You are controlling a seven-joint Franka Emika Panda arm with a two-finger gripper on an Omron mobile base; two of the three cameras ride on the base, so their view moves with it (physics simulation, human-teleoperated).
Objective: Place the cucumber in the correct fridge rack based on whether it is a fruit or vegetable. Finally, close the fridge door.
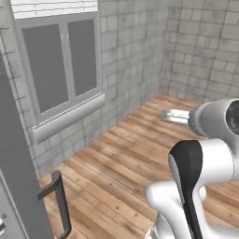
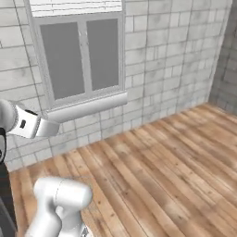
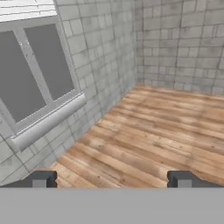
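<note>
The tool (image 3: 112, 179) stands wide, its 2 fingertips (image 3: 41, 179) far apart with nothing between them, facing a wood floor (image 3: 157, 127) and a brick wall with a window (image 3: 35, 74). The grey fridge door (image 1: 18, 172) stands at the left edge, its dark handle (image 1: 59, 205) toward the floor. Cucumber: cannot tell where.

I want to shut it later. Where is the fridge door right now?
The fridge door stands at the far left edge of the left base view, its dark bar handle low down, with the window on the brick wall just behind it.
</note>
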